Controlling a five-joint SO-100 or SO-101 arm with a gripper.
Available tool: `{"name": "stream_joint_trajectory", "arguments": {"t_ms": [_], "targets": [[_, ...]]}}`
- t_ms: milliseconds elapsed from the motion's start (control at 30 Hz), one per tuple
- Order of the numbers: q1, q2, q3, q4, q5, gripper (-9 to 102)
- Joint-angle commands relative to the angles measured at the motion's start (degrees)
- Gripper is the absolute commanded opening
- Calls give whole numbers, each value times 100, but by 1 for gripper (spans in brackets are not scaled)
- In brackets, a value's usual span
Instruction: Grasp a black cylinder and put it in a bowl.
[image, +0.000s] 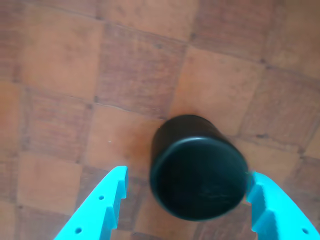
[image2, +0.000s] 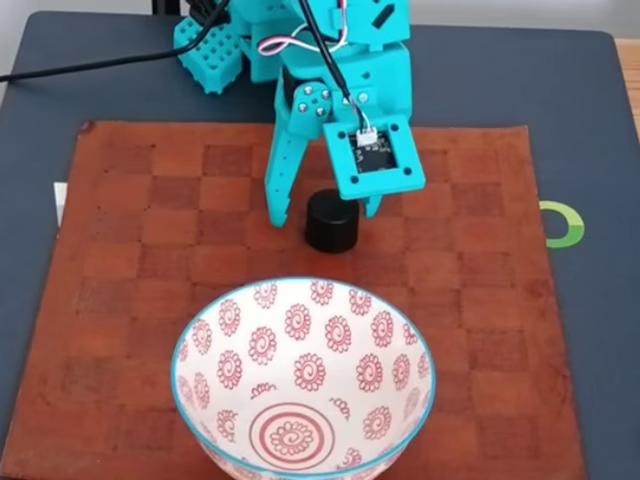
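Observation:
The black cylinder stands upright on a brown chequered mat. My turquoise gripper is lowered around it and open. In the wrist view the right finger is at the cylinder's side, while the left finger stands clear of it with a gap. The bowl, white with red spiral flowers and a light-blue rim, sits at the mat's front edge in the fixed view, nearer the camera than the cylinder, with nothing in it.
The mat lies on a dark table. A green ring mark shows off the mat's right edge. The arm's base and cables stand at the back.

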Motion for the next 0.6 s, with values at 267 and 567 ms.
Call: {"name": "stream_joint_trajectory", "arguments": {"t_ms": [267, 567], "targets": [[132, 0, -229, -62, -62, 18], [255, -18, -431, -79, -26, 19]]}}
